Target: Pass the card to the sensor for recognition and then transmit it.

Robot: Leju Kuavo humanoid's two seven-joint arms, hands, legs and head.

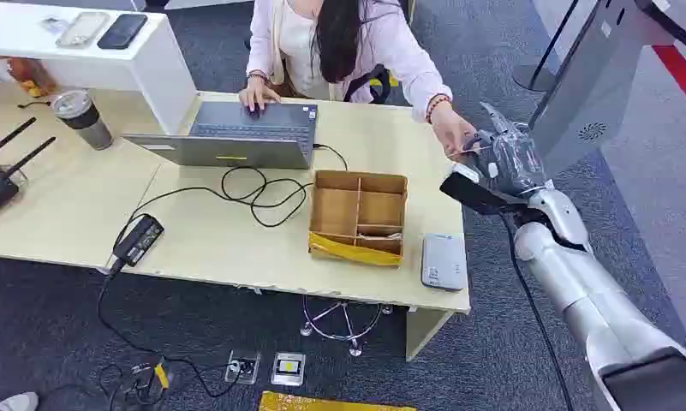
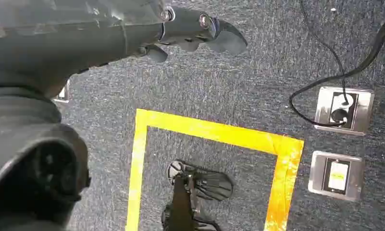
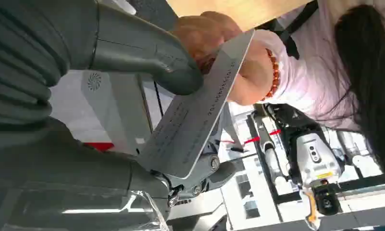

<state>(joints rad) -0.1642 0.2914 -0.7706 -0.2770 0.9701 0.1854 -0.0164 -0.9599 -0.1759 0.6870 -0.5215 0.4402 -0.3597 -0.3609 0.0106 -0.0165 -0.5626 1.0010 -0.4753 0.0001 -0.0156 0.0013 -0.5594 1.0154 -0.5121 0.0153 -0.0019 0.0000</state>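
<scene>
Where the table's right edge gives way to open carpet, the card (image 3: 200, 103) sits pinched between the right hand's (image 1: 504, 156) thick thumb (image 3: 147, 53) and its darker fingers (image 3: 200, 175), held in the air beyond the table (image 1: 193, 231). A person's hand (image 3: 207, 33) grips the card's far end, so both hold it at once. In the head view the card itself is too thin to make out between the two hands. Just beyond stands a slanted grey kiosk panel (image 1: 587, 94), near the right hand. On the table, the white card sensor (image 1: 443, 261) lies by the front right corner, beside the divided cardboard box (image 1: 359, 216), well apart from the card. The left hand (image 2: 190, 33) hangs over the carpet (image 2: 238, 82) above a yellow tape square (image 2: 214, 132), fingers open and holding nothing; its near part is cut off.
</scene>
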